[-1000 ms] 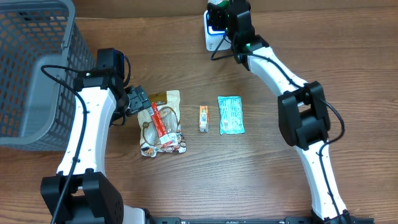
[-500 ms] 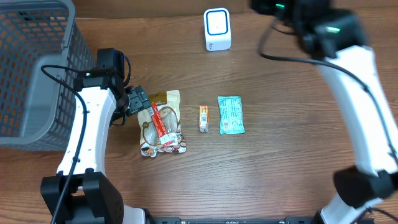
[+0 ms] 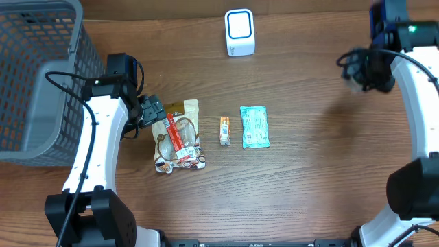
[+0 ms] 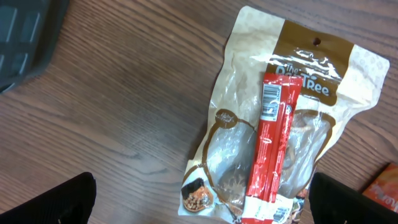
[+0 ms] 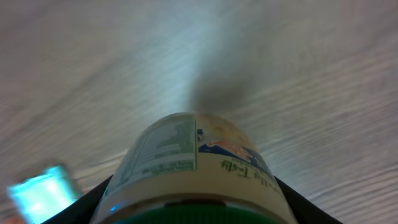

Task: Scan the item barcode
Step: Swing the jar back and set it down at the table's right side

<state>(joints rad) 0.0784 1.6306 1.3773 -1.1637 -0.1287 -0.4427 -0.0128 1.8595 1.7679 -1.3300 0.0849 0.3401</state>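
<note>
Right hand (image 3: 361, 71) swung rightward, gripping jar (image 5: 186, 155)

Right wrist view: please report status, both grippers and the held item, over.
Right gripper shut on labelled jar, far from the scanner. Left gripper open over snack pouch. Path to scanner looks free.

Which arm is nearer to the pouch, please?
Left. The left arm ends beside the pouch; the right arm is far to its right, holding a jar.

White-shelled left arm (image 3: 92, 137) and right arm (image 3: 420, 82) — black joints, thin black cables, black left claw (image 3: 152, 112).
</note>
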